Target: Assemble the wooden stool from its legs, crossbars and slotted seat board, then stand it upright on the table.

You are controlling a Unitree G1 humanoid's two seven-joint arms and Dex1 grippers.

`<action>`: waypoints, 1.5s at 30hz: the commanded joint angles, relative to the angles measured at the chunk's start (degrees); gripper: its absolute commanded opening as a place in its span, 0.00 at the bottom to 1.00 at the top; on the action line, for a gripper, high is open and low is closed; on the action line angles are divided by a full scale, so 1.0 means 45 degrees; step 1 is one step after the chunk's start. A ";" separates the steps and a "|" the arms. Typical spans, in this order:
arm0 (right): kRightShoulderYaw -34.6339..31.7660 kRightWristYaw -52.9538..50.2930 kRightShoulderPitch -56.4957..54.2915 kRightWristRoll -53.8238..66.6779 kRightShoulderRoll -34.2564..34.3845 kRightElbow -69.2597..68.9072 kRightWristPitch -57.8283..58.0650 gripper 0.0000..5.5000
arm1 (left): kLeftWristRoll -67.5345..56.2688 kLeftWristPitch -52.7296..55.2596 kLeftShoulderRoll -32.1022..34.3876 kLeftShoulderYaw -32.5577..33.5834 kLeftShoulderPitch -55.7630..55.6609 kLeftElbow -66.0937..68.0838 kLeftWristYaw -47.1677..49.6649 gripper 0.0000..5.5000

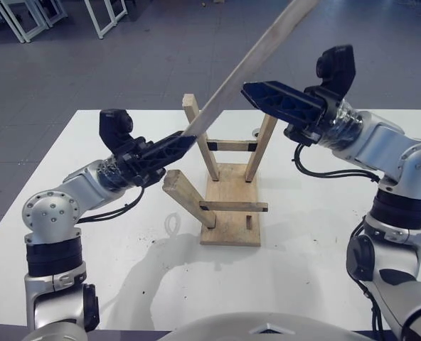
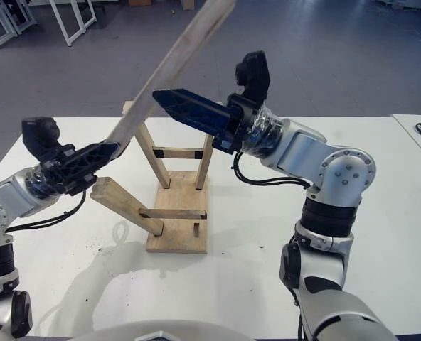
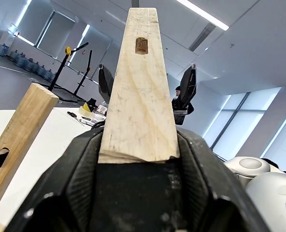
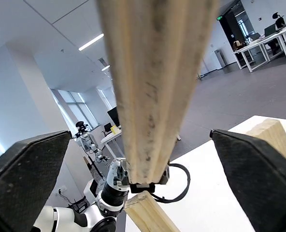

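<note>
Centrally on the white table [image 1: 310, 234] lay the seat board [image 1: 228, 229], flat, with three legs standing up from it. The two rear legs [image 1: 200, 138] leaned away from each other at the top. The front left leg [image 1: 188, 197] tilted strongly outward toward the robot's left.

A fourth leg [image 1: 260, 53], long and loose, was up in the air. It slanted from low on the left, above the rear left leg, to high on the right and ran past the top of the head views.

The left gripper [image 1: 185, 141] was clenched on that leg's lower end. In the left wrist view its fingers [image 3: 82, 169] pressed both sides of the wood. The right gripper [image 1: 252, 90] sat partway up the same leg. Its fingers [image 4: 27, 169] were spread wide on either side with clear gaps, so they were not gripping.

One crossbar [image 1: 232, 145] joined the two rear legs. A second crossbar [image 1: 235, 207] ran from the front left leg toward the right, its far end free above the board.
</note>
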 commanded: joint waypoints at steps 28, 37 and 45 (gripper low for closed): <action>-0.1099 -0.0215 0.0248 -0.0145 -0.2697 0.1264 -0.2114 0.37 | 0.2437 -0.1080 -0.0537 0.1294 -0.1465 0.2727 0.0262 0.78; 0.0543 0.5040 0.6187 -0.5511 -0.4991 -0.1131 -0.4491 0.37 | 0.3565 -0.3039 -0.2525 0.2026 0.2052 -0.0406 0.3217 1.00; 0.2114 1.0736 0.8355 -0.9268 -0.4126 -0.1481 -1.0949 0.37 | 0.4662 -0.3863 -0.2932 0.1718 0.2930 -0.0277 0.3782 1.00</action>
